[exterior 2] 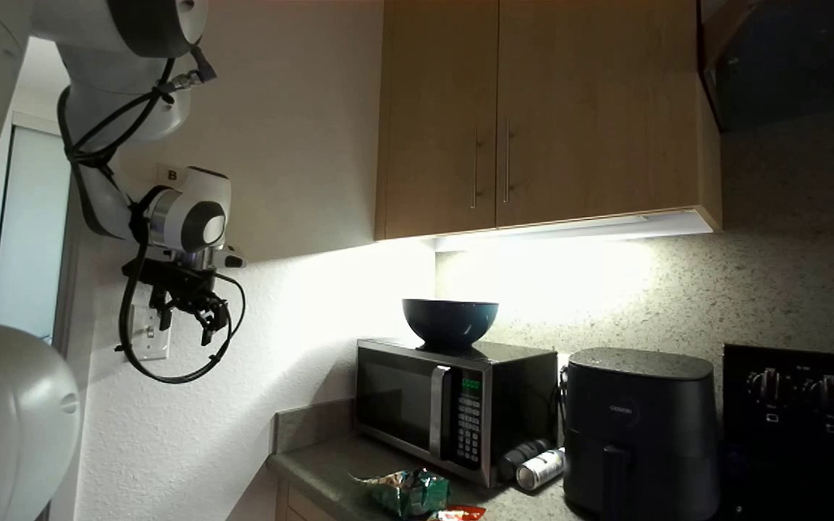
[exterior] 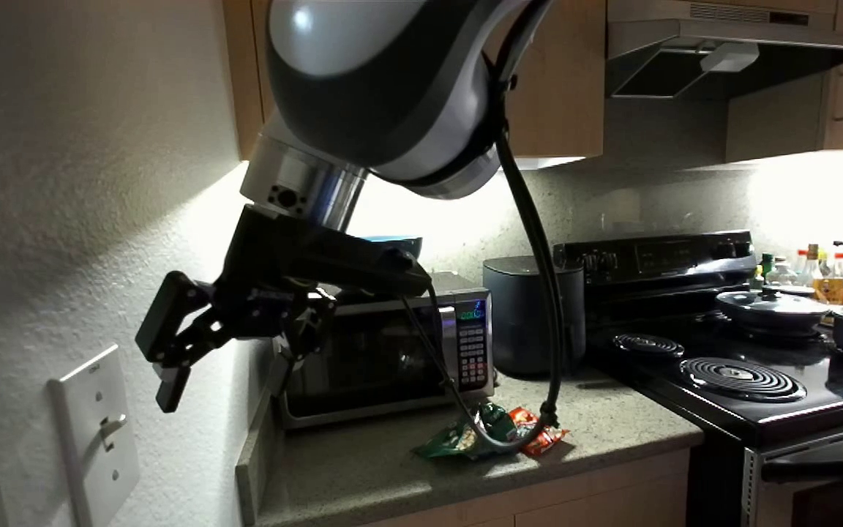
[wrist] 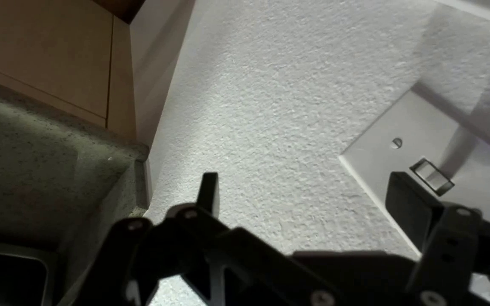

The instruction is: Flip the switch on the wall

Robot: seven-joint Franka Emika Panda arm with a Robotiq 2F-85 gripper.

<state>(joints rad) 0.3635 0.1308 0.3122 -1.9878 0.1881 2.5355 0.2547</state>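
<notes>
A white wall plate [exterior: 99,468] with a small toggle switch [exterior: 112,426] is on the textured wall. The lever juts out and seems tilted up. The plate [exterior 2: 156,351] and switch [exterior 2: 150,332] also show in an exterior view, and in the wrist view the plate [wrist: 423,119] and switch [wrist: 432,175] lie at the right. My gripper [exterior: 224,384] is open and empty, pointing downward beside the wall. It also shows in an exterior view [exterior 2: 185,328]. In the wrist view the gripper [wrist: 306,191] has its right finger overlapping the plate just beside the switch; contact cannot be told.
The counter [exterior: 363,468] has a raised edge by the wall. On it stand a microwave [exterior: 385,351] with a dark bowl [exterior 2: 449,322] on top, a black air fryer [exterior 2: 638,434] and snack bags [exterior: 465,435]. A stove [exterior: 736,380] adjoins it. The arm's cable [exterior 2: 178,379] hangs in a loop.
</notes>
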